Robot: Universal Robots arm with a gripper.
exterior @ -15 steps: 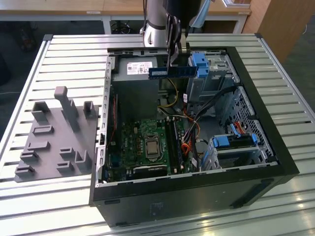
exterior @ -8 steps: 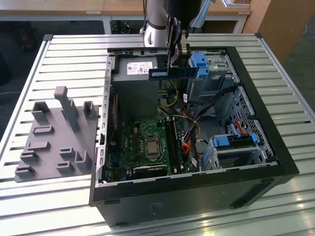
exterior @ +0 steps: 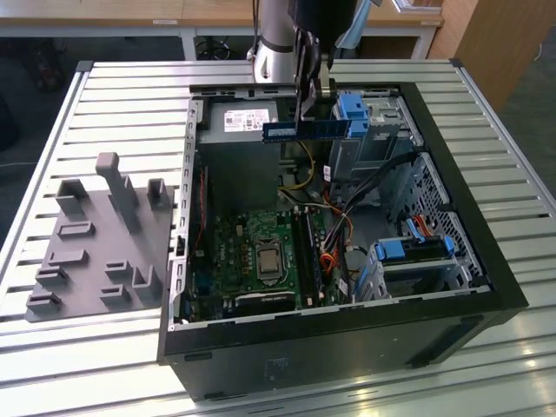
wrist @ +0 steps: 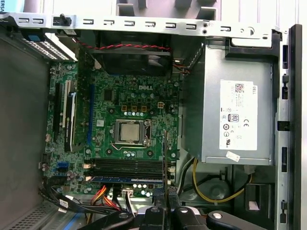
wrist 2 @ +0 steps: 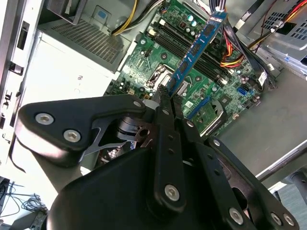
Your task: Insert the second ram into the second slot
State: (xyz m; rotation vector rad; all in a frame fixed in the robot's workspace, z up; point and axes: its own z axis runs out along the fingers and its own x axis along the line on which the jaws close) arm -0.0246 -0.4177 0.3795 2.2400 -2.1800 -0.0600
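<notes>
While the ram [exterior: 295,131] hangs level over the open case [exterior: 347,316], I see it clamped tight in my gripper [exterior: 314,106], well above the motherboard [exterior: 252,252] and apart from the slots [exterior: 306,250]. Orange cables [exterior: 328,261] crowd the slots on the exterior view's right. The power supply [exterior: 239,122] sits just beside the ram. The arm drops straight down at the far side.
</notes>
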